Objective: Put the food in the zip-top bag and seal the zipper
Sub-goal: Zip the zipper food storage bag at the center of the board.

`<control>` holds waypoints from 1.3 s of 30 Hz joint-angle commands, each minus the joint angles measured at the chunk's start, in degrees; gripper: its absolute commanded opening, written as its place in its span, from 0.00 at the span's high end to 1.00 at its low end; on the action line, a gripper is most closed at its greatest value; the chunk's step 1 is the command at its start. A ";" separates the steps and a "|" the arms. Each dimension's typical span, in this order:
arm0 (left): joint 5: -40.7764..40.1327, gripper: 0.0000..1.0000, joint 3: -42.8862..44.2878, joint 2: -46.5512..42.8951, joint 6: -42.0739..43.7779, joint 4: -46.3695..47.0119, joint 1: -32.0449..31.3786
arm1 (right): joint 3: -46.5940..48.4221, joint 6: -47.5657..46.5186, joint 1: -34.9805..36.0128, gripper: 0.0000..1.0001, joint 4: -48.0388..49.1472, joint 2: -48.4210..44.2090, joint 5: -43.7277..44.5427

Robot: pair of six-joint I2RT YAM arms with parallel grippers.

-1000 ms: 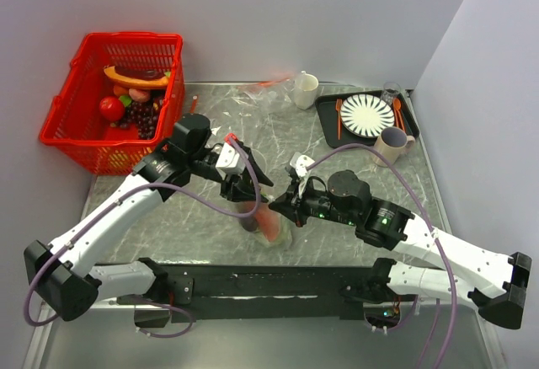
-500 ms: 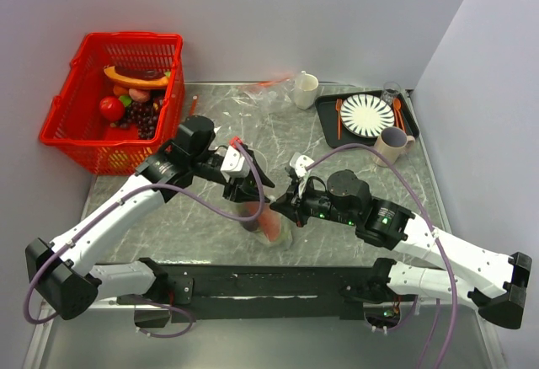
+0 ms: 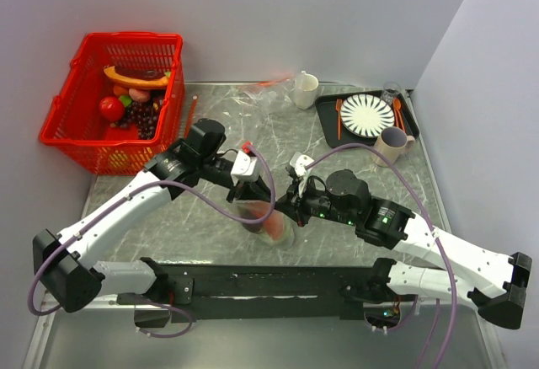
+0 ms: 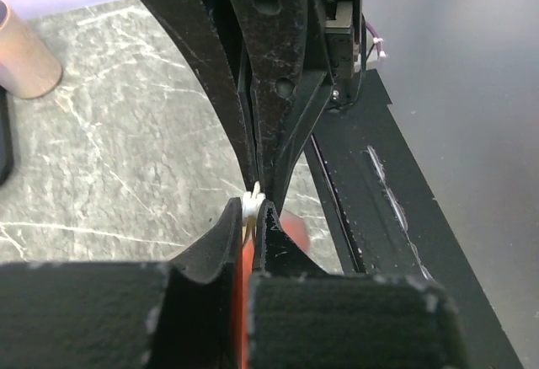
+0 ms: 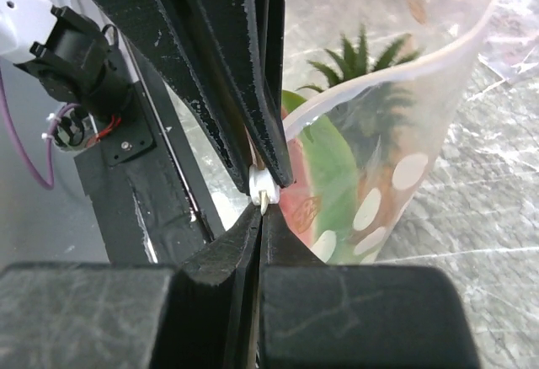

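Note:
The zip-top bag (image 3: 271, 230) stands between both arms near the table's front; it is clear with white dots (image 5: 396, 167). Inside it I see a dark-green leafy tuft (image 5: 362, 61), a light-green fruit (image 5: 330, 167) and a red-orange piece (image 5: 295, 205). The zipper (image 5: 396, 74) runs as a pale strip along the bag's mouth. My left gripper (image 4: 251, 211) is shut on the zipper's small white slider (image 5: 263, 185). My right gripper (image 5: 262, 211) is shut on the bag's edge, tip to tip with the left one. In the top view the left gripper (image 3: 263, 199) and right gripper (image 3: 281, 209) meet above the bag.
A red basket (image 3: 114, 99) with other toy foods stands at the back left. At the back are a second clear bag (image 3: 261, 91), a white mug (image 3: 305, 91), a black tray (image 3: 327, 120) with a striped plate (image 3: 366, 114), and a beige cup (image 3: 390, 144). A black rail (image 3: 278, 280) lines the near edge.
My left gripper has moved down beside the right gripper and has shut on the zipper's white slider. The right arm and the bag have stayed put.

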 commanded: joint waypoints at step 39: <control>-6.39 0.99 1.68 0.52 -2.46 0.43 -0.37 | 2.49 -1.23 0.12 0.31 0.33 -1.26 10.03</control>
